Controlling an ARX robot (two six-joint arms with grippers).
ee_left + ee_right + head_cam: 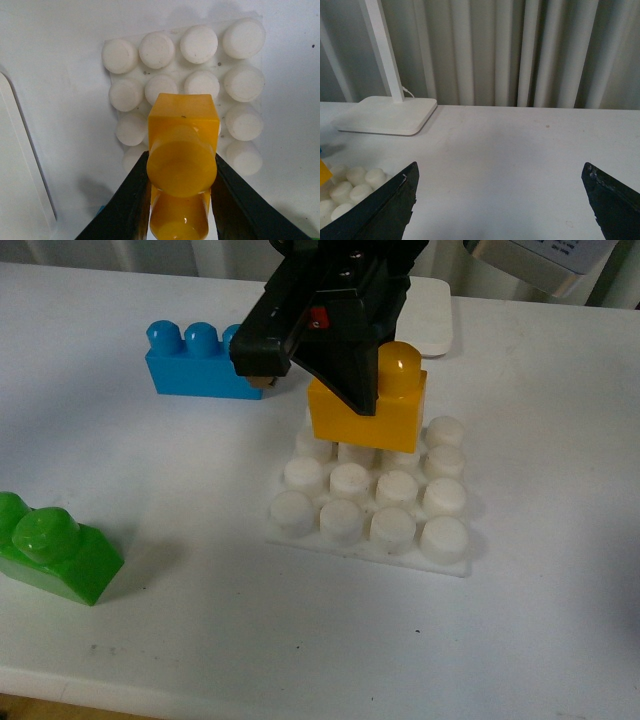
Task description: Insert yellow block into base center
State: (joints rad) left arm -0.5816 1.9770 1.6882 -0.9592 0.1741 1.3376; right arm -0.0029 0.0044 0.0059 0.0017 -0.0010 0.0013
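White table [200, 660], pale curtains [520, 50]; left tool [181, 170] clamps yellow block [183, 120], right tool [500, 170] spread.

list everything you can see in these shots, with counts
yellow block: 1, yellow-orange, over the far studs of the base, held by the left gripper
base: 1, white studded plate, middle of the table
blue brick: 1, blue, beyond the base to its left
green brick: 1, green, near left of the table
lamp foot: 1, white with a pole, far side of the table
table: 1, white
curtain: 1, pale grey, behind the table
left gripper: 1, black, shut on the yellow block
right gripper: 1, black, open, holding nothing
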